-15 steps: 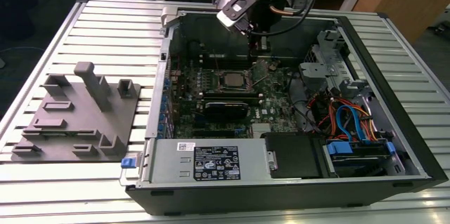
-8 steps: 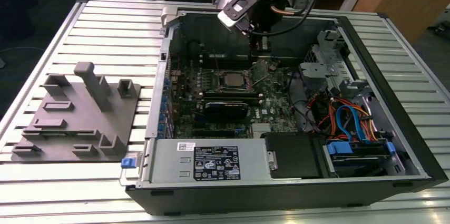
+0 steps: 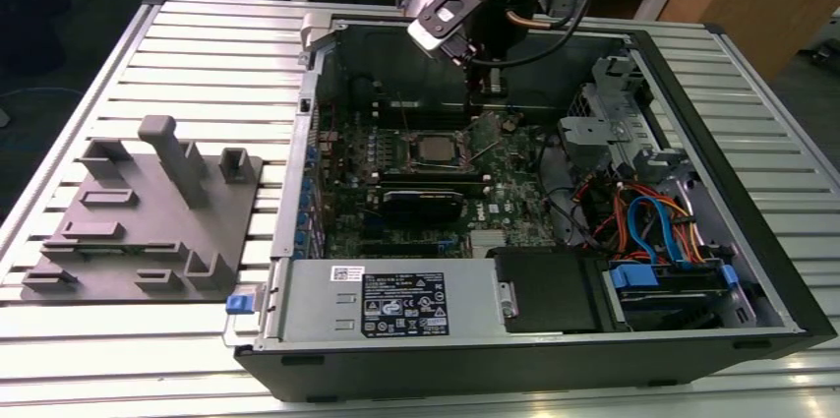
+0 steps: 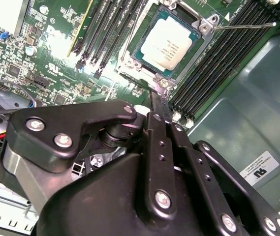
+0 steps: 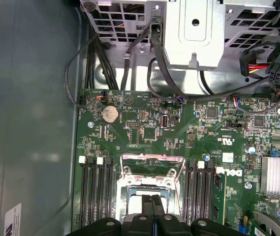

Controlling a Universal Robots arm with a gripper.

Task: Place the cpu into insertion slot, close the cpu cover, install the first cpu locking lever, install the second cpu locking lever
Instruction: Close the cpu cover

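an open black computer case (image 3: pixel 774 270) lay on its side on a pale slatted metal table (image 3: pixel 197 44), with a grey moulded fixture tray (image 3: pixel 132 241) beside it towards the exterior view's left. inside, a small flat square cpu (image 4: pixel 169 44) with a silvery-grey metal top sat in the insertion slot (image 4: pixel 131 63), a square socket with a silvery metal rim set into the green circuit board (image 5: pixel 144 128), between two banks of long narrow black memory slots (image 5: pixel 95 191). the cpu cover (image 5: pixel 152 156), a thin silvery metal frame with a cut-out window, stood around the socket; whether it lay fully flat could not be told. a thin silvery wire lever (image 4: pixel 243 25) stuck out sideways from one corner of the socket. the robot arm's black gripper (image 4: pixel 158 94) reached down into the case, its two slim fingers (image 5: pixel 149 206) pressed together with nothing between them, their tips at the socket's edge just beside the cpu.
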